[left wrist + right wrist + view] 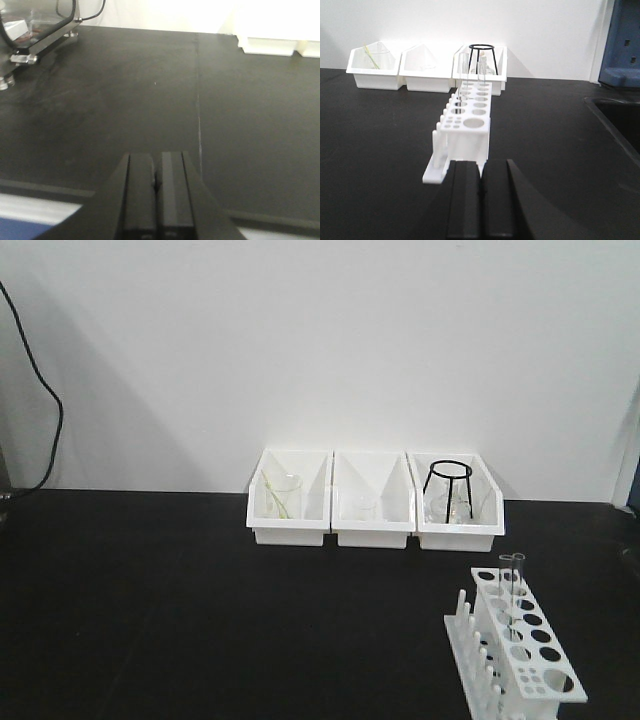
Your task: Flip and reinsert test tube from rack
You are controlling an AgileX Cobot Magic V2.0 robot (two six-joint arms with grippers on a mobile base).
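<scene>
Left hand (156, 162), right hand (481, 170): both closed.

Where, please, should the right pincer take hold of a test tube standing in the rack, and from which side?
Probably its bare upper stretch, above the top plate of the rack, coming level from the near end: the test tube stands upright, its lower part enclosed.

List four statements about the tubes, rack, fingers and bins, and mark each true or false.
1. The tubes stand upright in the rack. True.
2. The right fingers grip a tube. False: they are shut on nothing, short of the rack.
3. The left fingers are shut. True.
4. The tripod is in the left bin. False: it is in the right bin.
</scene>
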